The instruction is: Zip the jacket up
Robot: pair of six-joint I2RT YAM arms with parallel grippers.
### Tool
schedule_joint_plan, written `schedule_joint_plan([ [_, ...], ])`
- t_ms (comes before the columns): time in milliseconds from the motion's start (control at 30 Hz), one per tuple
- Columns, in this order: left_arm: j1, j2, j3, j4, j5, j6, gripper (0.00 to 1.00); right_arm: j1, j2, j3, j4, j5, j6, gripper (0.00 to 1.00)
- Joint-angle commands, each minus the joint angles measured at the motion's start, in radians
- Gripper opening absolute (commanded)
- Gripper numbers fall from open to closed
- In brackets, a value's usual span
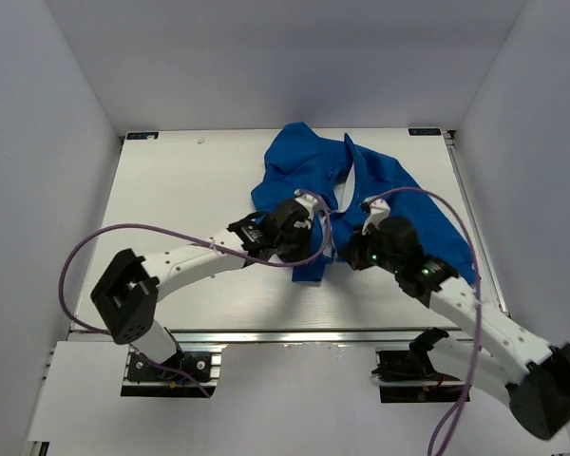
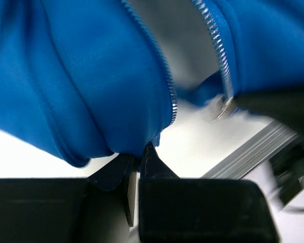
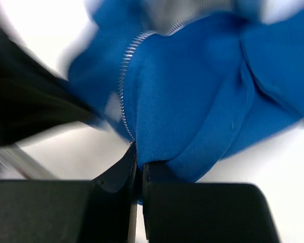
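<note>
Between the closed jaws of the left gripper [image 2: 140,158], the lower hem of the soft blue jacket [image 2: 91,76] is pinched beside its zipper [image 2: 164,76]; the opposite hem is clamped in the right gripper [image 3: 139,164]. The light, floppy fleece is judged best held at the zipper ends.

A robot lab test cell: plain white walls [image 1: 38,142] enclose the white tabletop [image 1: 190,190], aluminium rail [image 1: 285,334] along its near edge.
</note>
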Motion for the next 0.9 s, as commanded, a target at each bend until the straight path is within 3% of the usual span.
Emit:
schedule_joint_plan([
  [0, -0.001, -0.111, 0.073, 0.128, -0.089, -0.001, 0.00, 0.002, -0.134, 0.018, 0.344, 0.003, -0.050, 0.00],
  [100, -0.002, -0.153, 0.071, 0.210, -0.093, -0.018, 0.00, 0.000, -0.236, -0.032, 0.460, 0.007, -0.030, 0.00],
  [233, -0.001, -0.222, 0.022, 0.351, -0.045, -0.014, 0.00, 0.000, -0.250, -0.057, 0.512, 0.015, 0.002, 0.00],
  [567, -0.001, -0.335, -0.070, 0.415, -0.011, 0.058, 0.00, -0.030, -0.185, -0.057, 0.554, -0.120, 0.024, 0.00],
  [867, -0.001, -0.419, -0.165, 0.510, 0.009, 0.012, 0.00, -0.072, -0.117, -0.094, 0.667, -0.233, 0.094, 0.00],
])
